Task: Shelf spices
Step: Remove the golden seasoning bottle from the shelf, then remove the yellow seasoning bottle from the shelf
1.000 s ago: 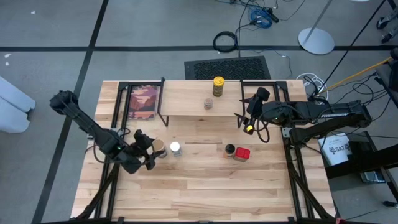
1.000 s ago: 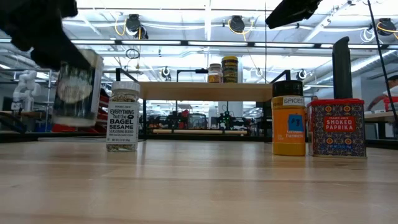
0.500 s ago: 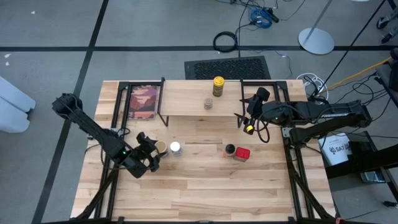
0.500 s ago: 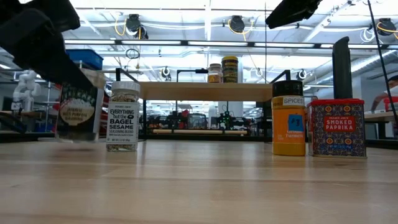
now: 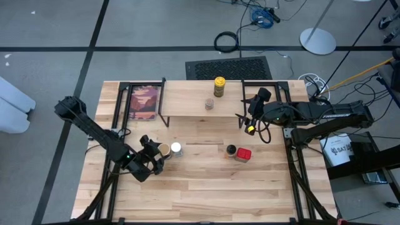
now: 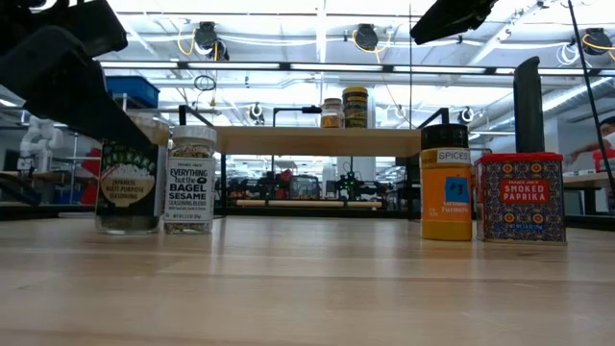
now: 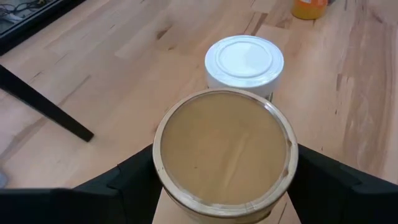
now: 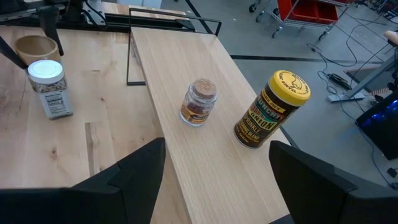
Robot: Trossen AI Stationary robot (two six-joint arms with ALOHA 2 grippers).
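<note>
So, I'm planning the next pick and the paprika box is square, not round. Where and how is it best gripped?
Probably across two opposite flat sides, near the top, coming down from above. The red paprika box stands upright on the table, and flat faces suit flat fingers. The dark-lidded orange jar stands close on one side, so close the fingers across the other pair of faces.

Matt light-wood shelf (image 8: 186,74); clear glass tan jar (image 6: 128,183); glossy printed red box (image 6: 520,197).

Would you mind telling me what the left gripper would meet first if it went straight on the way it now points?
The tan jar, already between the left gripper fingers; just beyond it the white-lidded jar, probably close behind.
</note>
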